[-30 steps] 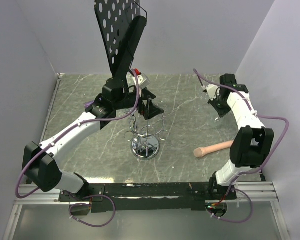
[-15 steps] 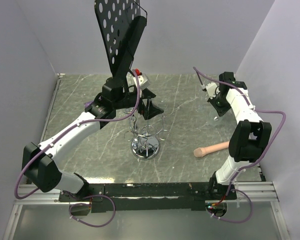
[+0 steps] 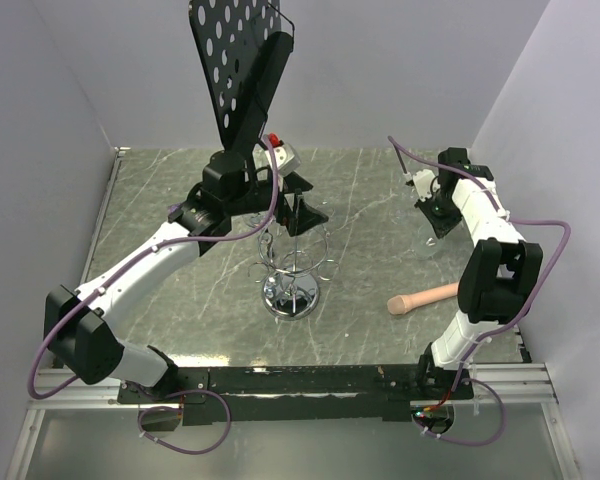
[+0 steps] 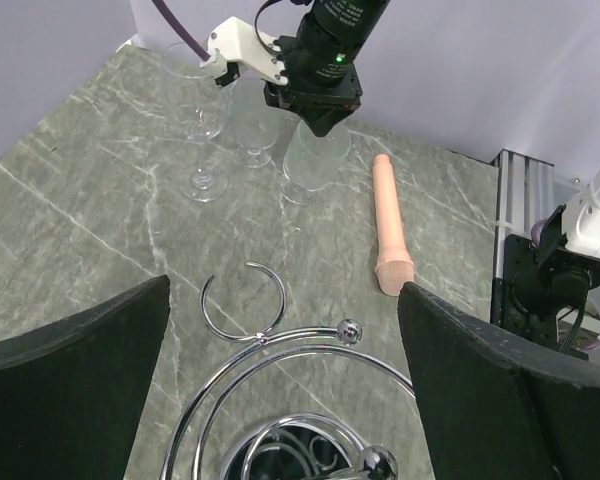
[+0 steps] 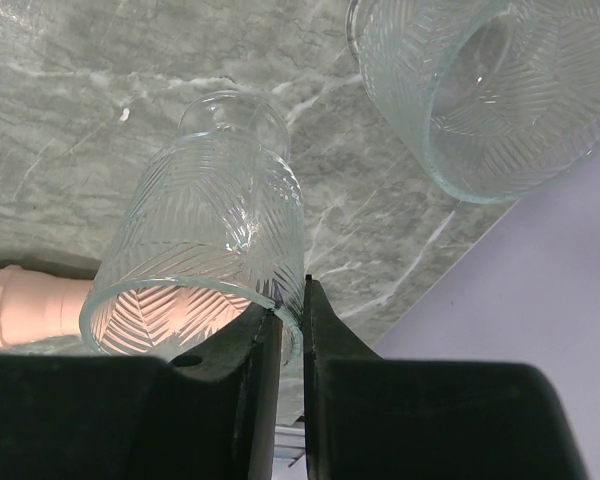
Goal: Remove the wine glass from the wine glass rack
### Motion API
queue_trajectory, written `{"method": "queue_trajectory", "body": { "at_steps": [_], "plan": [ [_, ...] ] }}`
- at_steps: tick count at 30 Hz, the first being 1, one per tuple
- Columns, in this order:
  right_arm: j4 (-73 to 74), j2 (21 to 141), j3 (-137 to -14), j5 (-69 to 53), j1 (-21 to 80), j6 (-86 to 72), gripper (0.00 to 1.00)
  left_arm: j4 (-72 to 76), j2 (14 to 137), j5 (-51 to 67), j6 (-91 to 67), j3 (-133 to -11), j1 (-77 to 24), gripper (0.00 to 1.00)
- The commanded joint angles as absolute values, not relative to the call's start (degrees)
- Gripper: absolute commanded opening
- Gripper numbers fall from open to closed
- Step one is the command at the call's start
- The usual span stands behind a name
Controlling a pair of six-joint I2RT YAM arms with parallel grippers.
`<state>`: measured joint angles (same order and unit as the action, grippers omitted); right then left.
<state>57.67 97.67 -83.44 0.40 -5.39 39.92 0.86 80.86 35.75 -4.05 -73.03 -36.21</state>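
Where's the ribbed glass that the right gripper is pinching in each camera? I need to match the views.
Top external: ribbed glass, faint, right of centre, just below the right gripper.
Left wrist: upper centre, under that gripper, left of the pink wooden pin.
Right wrist: centre-left, its rim pinched by the gripper at the bottom.
Shared landmark: the pink wooden pin, lying near the glass in all three views.
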Motion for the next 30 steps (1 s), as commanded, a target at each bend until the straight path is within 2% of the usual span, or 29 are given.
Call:
{"method": "queue_trajectory", "body": {
  "at_steps": [1, 6, 10, 18, 23, 30],
  "plan": [
    [57.13, 98.44, -84.11, 0.26, -5.89, 38.85, 0.0, 2.2, 81.12, 36.47, -3.78, -75.5, -36.47, 1.0],
    [56.51, 99.14, -83.76, 0.26, -5.89, 37.62, 0.0, 2.2, 82.53, 36.83, -4.13, -76.9, -36.56, 1.0],
    [56.6, 99.4, -83.67, 0.26, -5.89, 37.0, 0.11, 2.02, 83.05, 36.56, -3.87, -77.96, -36.74, 1.0],
    [57.04, 99.4, -83.58, -1.23, -6.06, 36.48, 0.13, 0.97, 83.5, 36.47, -2.64, -79.28, -37.0, 1.0],
    [57.48, 96.87, -83.67, -2.55, -6.24, 35.95, 0.01, 1.05, 83.15, 36.3, -2.46, -79.02, -37.18, 1.0],
    [57.04, 90.8, -84.46, -5.8, -6.15, 34.63, 0.0, 2.02, 82.62, 36.56, -3.16, -77.43, -37.35, 1.0]
  ]
}}
